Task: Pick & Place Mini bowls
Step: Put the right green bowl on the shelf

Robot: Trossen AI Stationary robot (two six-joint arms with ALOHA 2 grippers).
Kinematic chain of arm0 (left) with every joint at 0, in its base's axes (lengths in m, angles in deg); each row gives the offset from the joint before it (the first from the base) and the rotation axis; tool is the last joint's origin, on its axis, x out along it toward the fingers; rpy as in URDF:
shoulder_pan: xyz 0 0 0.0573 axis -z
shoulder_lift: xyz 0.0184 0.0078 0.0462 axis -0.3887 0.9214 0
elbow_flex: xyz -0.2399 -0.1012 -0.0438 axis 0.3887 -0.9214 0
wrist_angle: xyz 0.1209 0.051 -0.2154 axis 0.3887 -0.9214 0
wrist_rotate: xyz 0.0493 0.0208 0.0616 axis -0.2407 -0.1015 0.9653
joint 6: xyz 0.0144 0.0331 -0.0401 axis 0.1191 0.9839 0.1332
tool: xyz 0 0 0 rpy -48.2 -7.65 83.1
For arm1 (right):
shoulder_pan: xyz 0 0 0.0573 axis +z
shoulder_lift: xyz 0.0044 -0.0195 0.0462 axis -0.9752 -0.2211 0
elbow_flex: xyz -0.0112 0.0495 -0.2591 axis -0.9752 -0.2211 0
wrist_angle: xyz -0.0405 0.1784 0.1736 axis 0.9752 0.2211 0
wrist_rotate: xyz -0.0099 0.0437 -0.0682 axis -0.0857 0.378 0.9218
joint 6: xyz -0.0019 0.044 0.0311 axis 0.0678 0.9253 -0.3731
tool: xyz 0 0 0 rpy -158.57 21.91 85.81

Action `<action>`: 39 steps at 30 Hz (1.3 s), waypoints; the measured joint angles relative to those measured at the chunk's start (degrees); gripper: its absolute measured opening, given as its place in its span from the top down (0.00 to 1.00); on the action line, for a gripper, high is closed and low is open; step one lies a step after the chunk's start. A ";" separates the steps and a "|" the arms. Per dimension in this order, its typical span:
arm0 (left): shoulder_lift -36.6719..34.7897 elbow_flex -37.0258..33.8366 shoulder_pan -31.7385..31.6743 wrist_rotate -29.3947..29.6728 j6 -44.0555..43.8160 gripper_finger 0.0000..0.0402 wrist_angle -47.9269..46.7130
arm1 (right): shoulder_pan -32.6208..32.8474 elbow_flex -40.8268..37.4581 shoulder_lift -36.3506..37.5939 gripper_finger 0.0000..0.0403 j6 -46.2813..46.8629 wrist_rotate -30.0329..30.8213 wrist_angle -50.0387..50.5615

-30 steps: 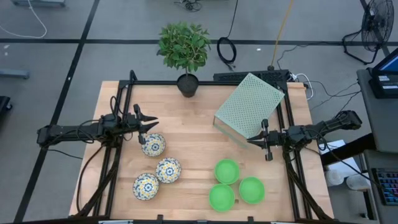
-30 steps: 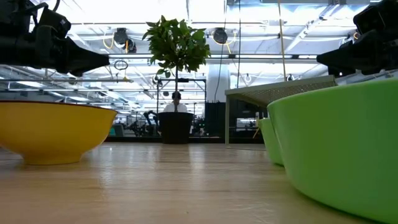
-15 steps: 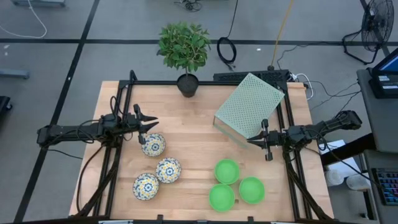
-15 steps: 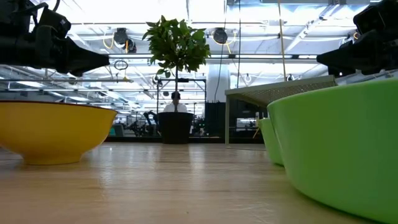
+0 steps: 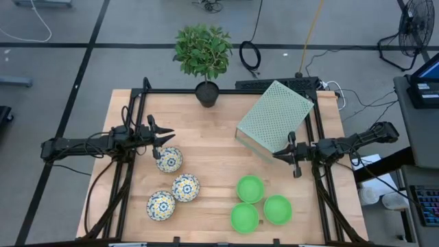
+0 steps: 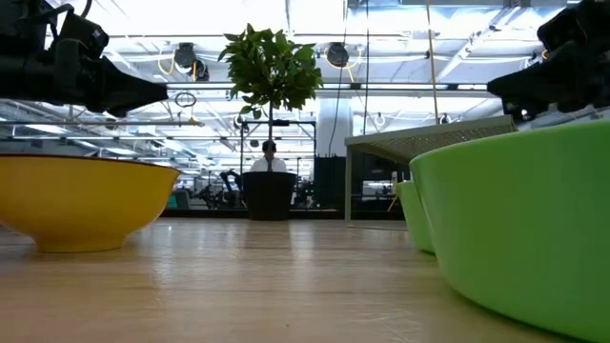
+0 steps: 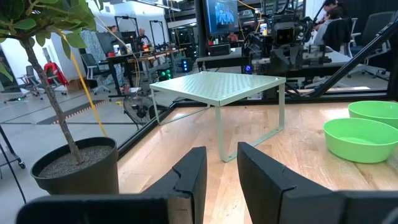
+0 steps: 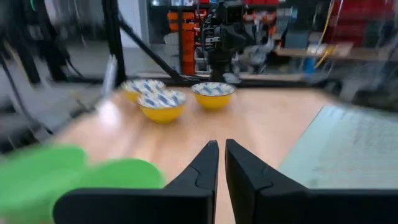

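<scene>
Three white floral mini bowls [image 5: 169,159] [image 5: 185,186] [image 5: 161,205] stand on their bases on the wooden table's left half; their outsides show yellow in the right wrist view [image 8: 160,104]. Three green mini bowls [image 5: 250,189] [image 5: 244,217] [image 5: 277,209] stand at the near right. My left gripper [image 5: 167,137] [image 7: 221,168] hovers just beyond the farthest floral bowl, open and empty, pointing toward the table's right. My right gripper [image 5: 274,156] [image 8: 222,152] is shut and empty, beyond the green bowls, pointing toward the table's left.
A pale green perforated rack [image 5: 276,116] stands on thin legs at the far right, close to my right gripper. A black pot with a small tree [image 5: 206,92] stands at the far edge's middle. Bare wood [image 5: 212,147] lies between the grippers.
My right gripper has turned slightly in place. The bowls and my left gripper have stayed where they were.
</scene>
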 joint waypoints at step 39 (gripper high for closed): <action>0.00 0.02 0.00 -0.07 0.02 0.77 0.02 | 28.05 73.86 -61.71 0.52 39.59 16.39 46.53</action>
